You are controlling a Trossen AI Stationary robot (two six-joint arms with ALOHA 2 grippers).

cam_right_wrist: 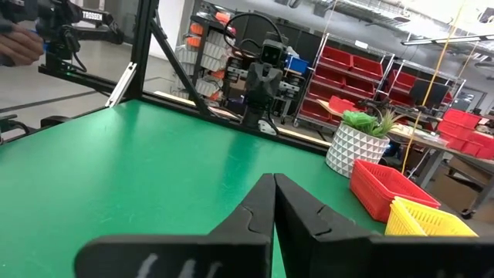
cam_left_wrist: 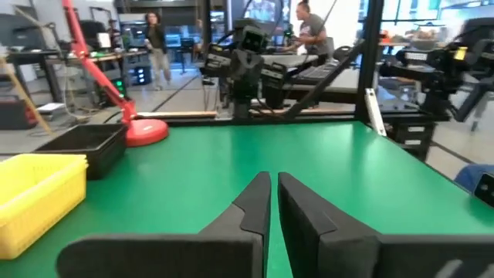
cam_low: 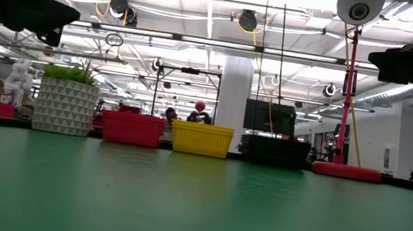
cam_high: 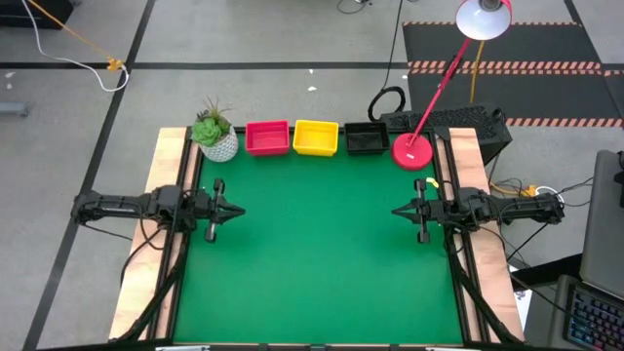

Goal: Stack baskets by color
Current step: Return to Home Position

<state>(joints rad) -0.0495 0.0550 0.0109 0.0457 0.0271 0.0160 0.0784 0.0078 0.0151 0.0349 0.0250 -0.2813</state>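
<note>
Baskets [cam_low: 201, 139] are seen in three single-colour piles along the far edge of the green surface [cam_high: 322, 263]: the red baskets [cam_high: 266, 137] just beside the white plant pot [cam_high: 216, 144], the yellow baskets [cam_high: 315, 137] in the middle, and the black baskets [cam_high: 367, 138] just beside the red lamp base [cam_high: 412, 151]. No loose basket is found elsewhere, so the sorting is judged complete, though how many are nested in each pile cannot be counted from these angles. The left end effector [cam_high: 234, 211] is held at the left edge and the right end effector [cam_high: 398, 211] at the right edge, well apart from the piles, each with fingers pressed together on nothing. Only parking the arms appears left, if anything.
</note>
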